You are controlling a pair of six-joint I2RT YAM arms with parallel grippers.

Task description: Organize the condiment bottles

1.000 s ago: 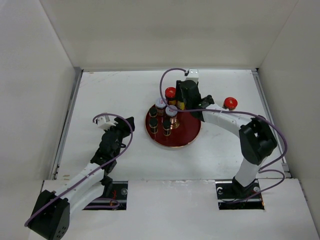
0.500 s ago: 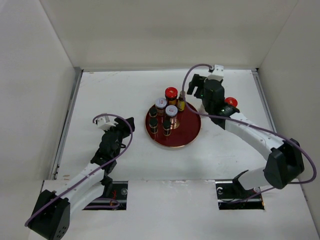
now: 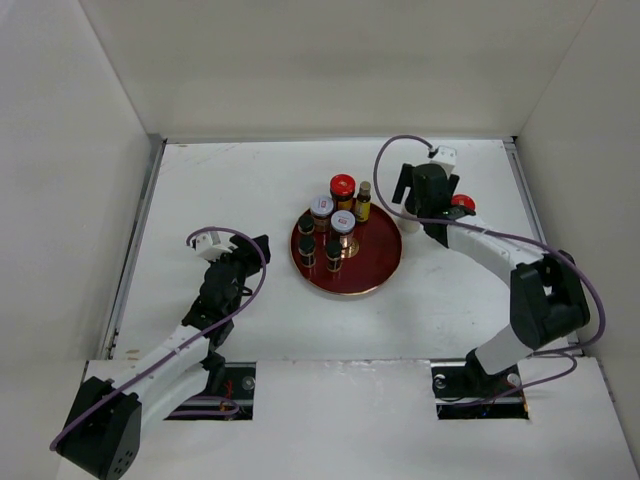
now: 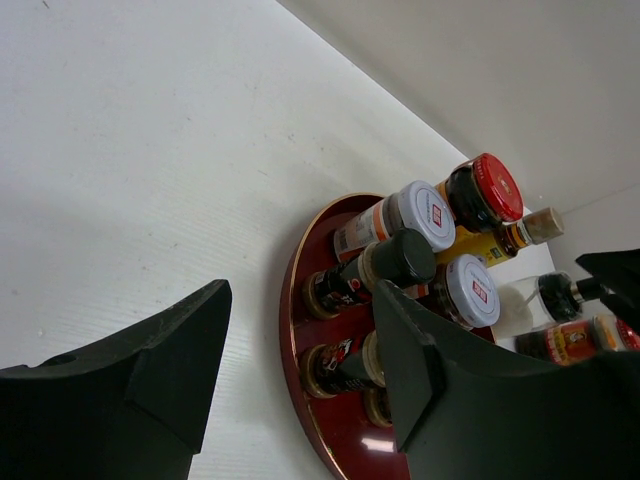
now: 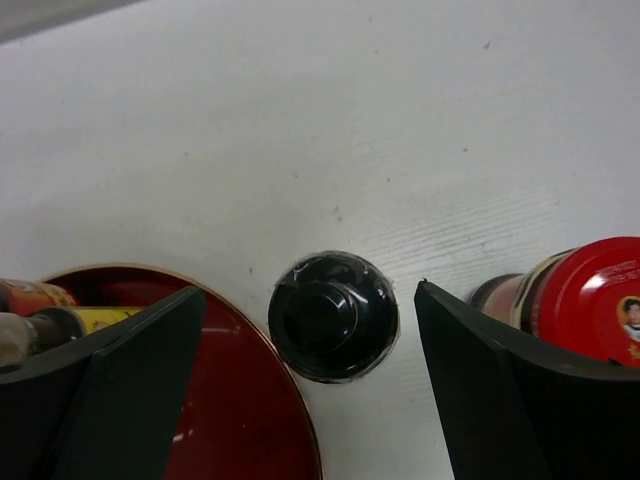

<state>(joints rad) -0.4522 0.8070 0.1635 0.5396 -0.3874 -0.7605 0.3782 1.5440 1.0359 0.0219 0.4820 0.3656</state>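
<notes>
A round dark-red tray [image 3: 372, 268] holds a red-capped jar [image 3: 342, 186], a slim yellowish bottle [image 3: 363, 202], two white-lidded jars [image 3: 321, 206] and three small black-capped bottles [image 3: 308, 252]. My right gripper [image 3: 420, 200] is open and hovers just right of the tray. In the right wrist view its jaws [image 5: 308, 300] straddle, from above, a black-capped bottle [image 5: 333, 316] standing on the table. A second red-capped jar [image 3: 461, 204] stands just to the right; it also shows in the right wrist view [image 5: 590, 300]. My left gripper [image 3: 258, 245] is open and empty, left of the tray.
White walls enclose the table on the left, back and right. The tray rim [image 5: 290, 420] lies close to the black-capped bottle on its left side. The left wrist view shows the tray's left rim [image 4: 290, 300] ahead of the open jaws.
My right gripper has moved from above the back of the tray to the right, leaving the slim yellowish bottle standing there, and now hangs over the black-capped bottle. The left arm has not moved.
</notes>
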